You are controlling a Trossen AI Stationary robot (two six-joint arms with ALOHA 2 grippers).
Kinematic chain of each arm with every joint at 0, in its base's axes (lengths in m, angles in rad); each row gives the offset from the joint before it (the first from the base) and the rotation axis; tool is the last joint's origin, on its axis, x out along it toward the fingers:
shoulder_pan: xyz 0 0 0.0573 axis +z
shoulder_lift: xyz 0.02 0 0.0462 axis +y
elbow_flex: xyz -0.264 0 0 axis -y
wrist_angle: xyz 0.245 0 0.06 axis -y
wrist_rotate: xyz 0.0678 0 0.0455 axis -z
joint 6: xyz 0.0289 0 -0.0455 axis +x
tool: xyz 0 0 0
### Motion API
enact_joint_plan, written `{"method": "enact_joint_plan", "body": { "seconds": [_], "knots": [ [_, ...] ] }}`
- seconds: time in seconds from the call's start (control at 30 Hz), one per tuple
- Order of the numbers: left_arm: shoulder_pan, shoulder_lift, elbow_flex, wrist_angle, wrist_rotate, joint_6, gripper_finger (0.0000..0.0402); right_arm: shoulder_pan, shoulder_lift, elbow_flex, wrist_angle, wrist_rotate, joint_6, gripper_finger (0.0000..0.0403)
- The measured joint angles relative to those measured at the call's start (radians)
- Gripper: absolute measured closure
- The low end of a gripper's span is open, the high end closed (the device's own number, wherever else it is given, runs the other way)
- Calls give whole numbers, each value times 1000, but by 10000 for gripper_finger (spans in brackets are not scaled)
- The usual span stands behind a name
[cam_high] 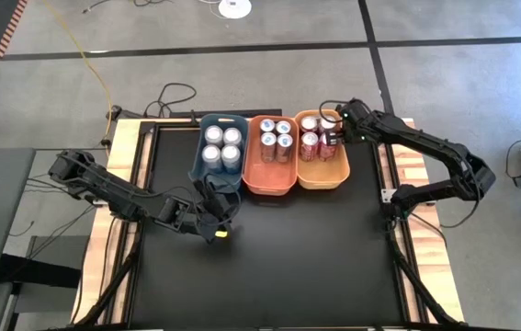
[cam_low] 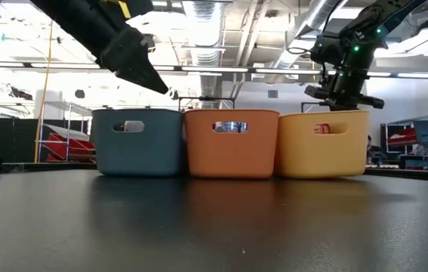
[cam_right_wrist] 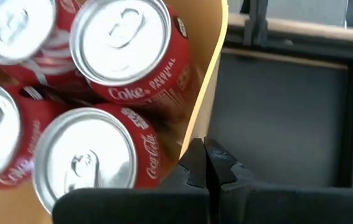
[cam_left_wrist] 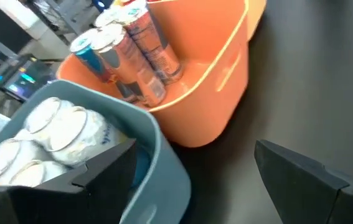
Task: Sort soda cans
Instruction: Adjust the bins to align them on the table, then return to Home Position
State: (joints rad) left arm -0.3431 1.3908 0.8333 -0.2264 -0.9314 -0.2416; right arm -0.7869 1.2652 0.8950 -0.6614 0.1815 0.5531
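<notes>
The cans (cam_high: 274,144) all stand in the three bins (cam_high: 270,179) at the table's (cam_high: 269,267) far edge, so we risk only knocks: our closed right gripper (cam_high: 331,140) hangs over the red cans (cam_right_wrist: 126,62), our wide, empty left gripper (cam_high: 219,223) beside the blue bin (cam_high: 202,147).

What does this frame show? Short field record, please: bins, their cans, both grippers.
blue bin: four white cans
orange bin: four blue cans
yellow bin: four red cans
table: no loose cans in view
left gripper: open, holding nothing, by the blue bin's near end
right gripper: shut, holding nothing, at the yellow bin's rim
</notes>
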Motion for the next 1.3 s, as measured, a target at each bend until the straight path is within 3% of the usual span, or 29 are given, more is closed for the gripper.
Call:
{"method": "enact_joint_plan", "body": {
  "seconds": [0.2,0.37,0.67,1.07,1.3],
  "knots": [
    [1,34,0,85,109,12,84,2,-5,2,-125,27,5,403],
    [31,109,0,233,116,99,84,22,-5,3,-216,27,-6,403],
    [158,234,9,421,158,187,84,117,-5,2,-224,78,-4,403],
    [199,246,31,433,166,234,84,171,-40,0,-233,96,-4,403],
    [162,206,56,433,167,319,84,231,-213,2,-219,252,41,403]
  ]
}}
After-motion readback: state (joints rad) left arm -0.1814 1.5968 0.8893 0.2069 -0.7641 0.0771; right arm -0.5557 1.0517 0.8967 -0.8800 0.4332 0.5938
